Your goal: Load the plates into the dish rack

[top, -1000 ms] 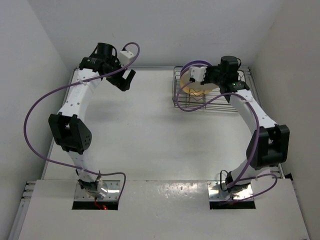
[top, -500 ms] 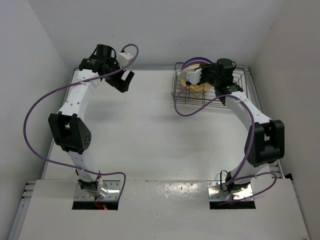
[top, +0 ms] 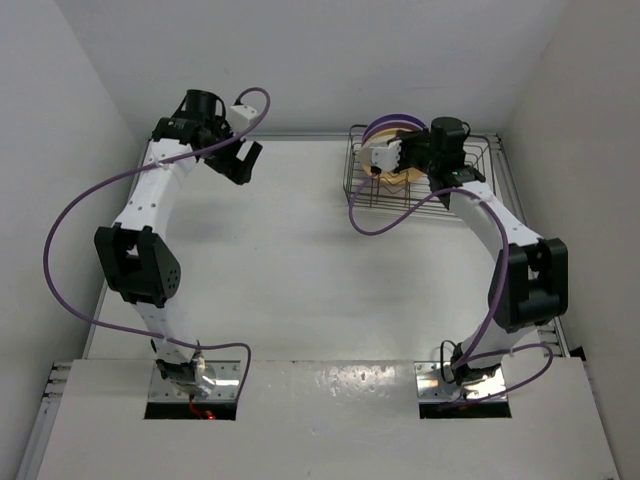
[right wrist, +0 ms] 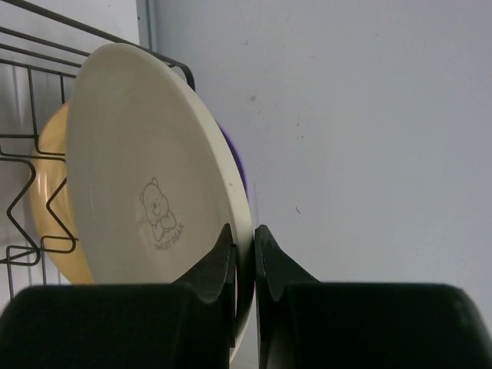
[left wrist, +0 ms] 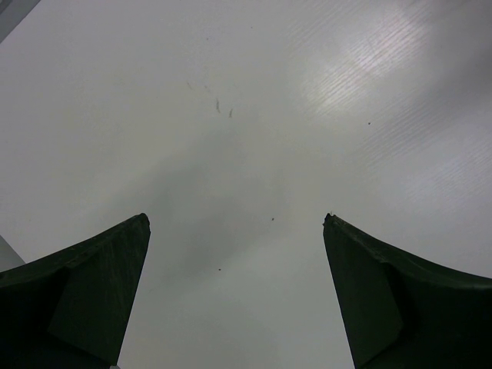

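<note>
Near the end, judging by the layout. Standing on edge in the rectangular grey wire dish rack [top: 400,206], upper right: round orange-yellow plastic plate [right wrist: 48,192] and lavender purple plate [top: 392,122]. Round cream-white plastic plate [right wrist: 146,177] pinched at its rim by the right end effector [right wrist: 244,235] at the rack, not yet released. Second lavender plate not made out. Left end effector [left wrist: 234,223] spread wide over bare tabletop [top: 300,250], upper left.

One cream plate [right wrist: 131,154], one orange-yellow plate [right wrist: 48,181], one visible purple plate [top: 393,122], one dish rack [top: 365,203], two arms [top: 150,200] [top: 497,228]

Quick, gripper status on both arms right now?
Left gripper: open, holding nothing.
Right gripper: closed on the rim of the cream-white plate.
</note>
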You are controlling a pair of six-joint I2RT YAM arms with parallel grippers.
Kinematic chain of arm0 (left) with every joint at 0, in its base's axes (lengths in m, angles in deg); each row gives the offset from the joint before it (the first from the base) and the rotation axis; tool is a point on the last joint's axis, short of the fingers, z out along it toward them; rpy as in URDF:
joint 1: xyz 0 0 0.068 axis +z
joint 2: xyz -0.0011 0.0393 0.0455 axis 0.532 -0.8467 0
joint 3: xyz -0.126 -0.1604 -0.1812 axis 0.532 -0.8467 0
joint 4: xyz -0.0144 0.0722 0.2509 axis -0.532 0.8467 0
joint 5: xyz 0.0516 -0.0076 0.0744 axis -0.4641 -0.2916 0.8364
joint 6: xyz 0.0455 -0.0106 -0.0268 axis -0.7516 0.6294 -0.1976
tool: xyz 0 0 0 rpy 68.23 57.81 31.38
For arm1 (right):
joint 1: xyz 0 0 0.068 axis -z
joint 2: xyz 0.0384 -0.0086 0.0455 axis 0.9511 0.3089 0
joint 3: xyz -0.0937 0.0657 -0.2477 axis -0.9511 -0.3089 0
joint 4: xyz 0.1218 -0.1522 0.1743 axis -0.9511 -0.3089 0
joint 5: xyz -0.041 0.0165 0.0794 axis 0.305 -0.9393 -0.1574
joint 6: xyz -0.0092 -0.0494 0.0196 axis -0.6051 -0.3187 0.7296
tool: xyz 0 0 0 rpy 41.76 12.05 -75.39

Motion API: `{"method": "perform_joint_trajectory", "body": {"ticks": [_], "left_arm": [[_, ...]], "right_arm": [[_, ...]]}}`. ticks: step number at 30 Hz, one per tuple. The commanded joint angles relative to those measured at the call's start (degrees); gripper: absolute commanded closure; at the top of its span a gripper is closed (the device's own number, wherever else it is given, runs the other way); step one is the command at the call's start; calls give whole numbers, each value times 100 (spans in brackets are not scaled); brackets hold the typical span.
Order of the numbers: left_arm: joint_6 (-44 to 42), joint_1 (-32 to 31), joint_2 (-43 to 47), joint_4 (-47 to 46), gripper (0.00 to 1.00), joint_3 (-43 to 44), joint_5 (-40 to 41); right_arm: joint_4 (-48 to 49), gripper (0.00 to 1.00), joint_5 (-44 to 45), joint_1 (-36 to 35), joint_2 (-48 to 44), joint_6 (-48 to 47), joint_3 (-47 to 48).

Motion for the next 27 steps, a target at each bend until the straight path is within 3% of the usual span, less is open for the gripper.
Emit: {"method": "perform_joint_trajectory", "body": {"ticks": [1, 12, 20, 27], "left_arm": [[89, 97, 122, -113, 0, -4, -80], [89, 149, 69, -113, 0, -56, -80], [89, 254, -36, -113, 0, -56, -133], [36, 255, -37, -61, 0, -4, -186]], "right_arm": [[154, 100, -100, 75, 169, -137, 308], [1138, 100, 629, -110, 311, -13, 291], [2140, 100, 1315, -470, 152, -32, -965], [2694, 100, 1570, -487, 433, 39, -1134]]}}
